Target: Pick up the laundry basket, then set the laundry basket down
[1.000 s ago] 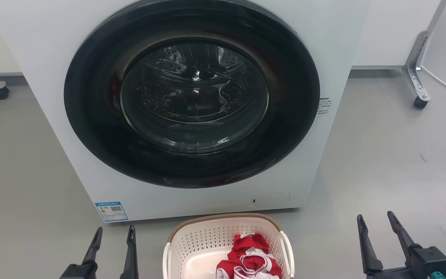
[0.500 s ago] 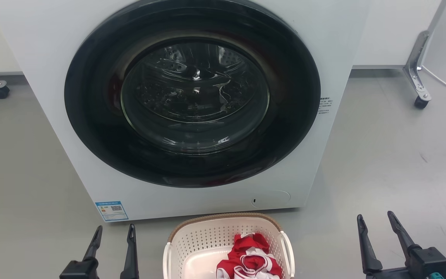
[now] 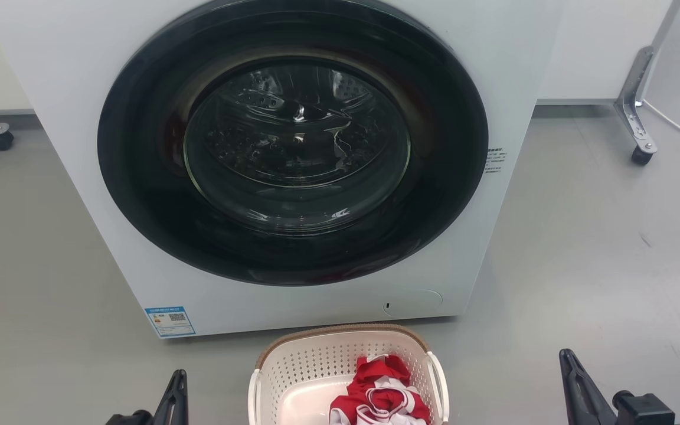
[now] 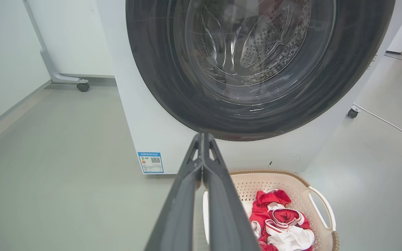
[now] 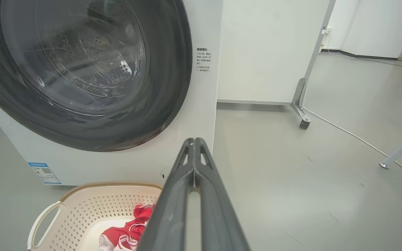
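In the head view the left gripper (image 3: pixel 180 378) sits at about 7 o'clock. Its two dark fingers are pressed tip to tip around nothing, and the left wrist view shows the tips meeting with no gap. It is apart from the laundry basket (image 3: pixel 340 329), which stands on the grey floor (image 3: pixel 582 248) at 6 o'clock. The white washing machine (image 3: pixel 62 88) is just beyond the basket at its 12 o'clock, though whether the two touch cannot be told. A white loop handle (image 3: pixel 252 392) lies on the basket's 9 o'clock side. A red-and-white garment (image 3: pixel 381 392) is heaped toward its 3 o'clock half, and a second loop handle (image 3: pixel 441 381) lies on that side. The right gripper (image 3: pixel 565 357) is at 5 o'clock, likewise clenched on nothing and well clear of the basket. The pick-up looks not yet begun. Several things could go wrong from here. Clenched fingers cannot take a handle, so unless they part first they would probably shove the light basket sideways. A lift by one handle alone would likely tilt the basket and let the garment slide out. Uneven timing between the arms could tip it, and a swing toward 12 o'clock could knock the rim against the machine's front.
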Robot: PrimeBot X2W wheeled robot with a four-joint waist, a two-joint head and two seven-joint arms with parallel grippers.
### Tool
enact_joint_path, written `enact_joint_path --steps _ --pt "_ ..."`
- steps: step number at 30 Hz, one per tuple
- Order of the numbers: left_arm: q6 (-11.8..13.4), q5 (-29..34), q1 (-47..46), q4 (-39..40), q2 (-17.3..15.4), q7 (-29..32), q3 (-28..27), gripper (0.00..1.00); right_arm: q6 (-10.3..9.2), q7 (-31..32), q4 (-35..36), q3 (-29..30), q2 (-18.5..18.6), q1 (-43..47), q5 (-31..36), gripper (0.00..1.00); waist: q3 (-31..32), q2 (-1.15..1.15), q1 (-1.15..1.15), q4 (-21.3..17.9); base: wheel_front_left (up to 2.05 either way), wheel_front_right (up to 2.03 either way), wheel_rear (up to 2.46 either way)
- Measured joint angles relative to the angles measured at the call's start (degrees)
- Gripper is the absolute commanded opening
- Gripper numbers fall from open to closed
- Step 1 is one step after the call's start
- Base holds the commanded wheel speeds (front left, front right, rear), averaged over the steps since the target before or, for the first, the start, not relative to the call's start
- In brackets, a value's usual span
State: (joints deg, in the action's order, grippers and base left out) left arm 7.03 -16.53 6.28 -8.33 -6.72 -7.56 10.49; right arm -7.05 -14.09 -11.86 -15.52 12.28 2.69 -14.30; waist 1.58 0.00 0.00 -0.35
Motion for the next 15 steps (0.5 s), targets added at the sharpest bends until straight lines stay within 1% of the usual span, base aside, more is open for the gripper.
enact_joint_path --steps 6,15 --pt "-0.7 -2.6 -0.1 -0.5 0.2 0.9 -1.0 0.0 0.71 1.0 -0.3 1.6 -0.4 -0.1 -3.3 0.0 -0.1 0.0 0.0 0.0 0.0 0.0 0.0" --pt "-2.1 -10.8 -0.6 -1.3 0.6 2.5 -2.6 0.0 2.07 3.4 -1.0 3.8 -1.4 -1.0 -11.5 0.0 -0.3 0.0 0.0 0.1 0.0 0.0 0.0"
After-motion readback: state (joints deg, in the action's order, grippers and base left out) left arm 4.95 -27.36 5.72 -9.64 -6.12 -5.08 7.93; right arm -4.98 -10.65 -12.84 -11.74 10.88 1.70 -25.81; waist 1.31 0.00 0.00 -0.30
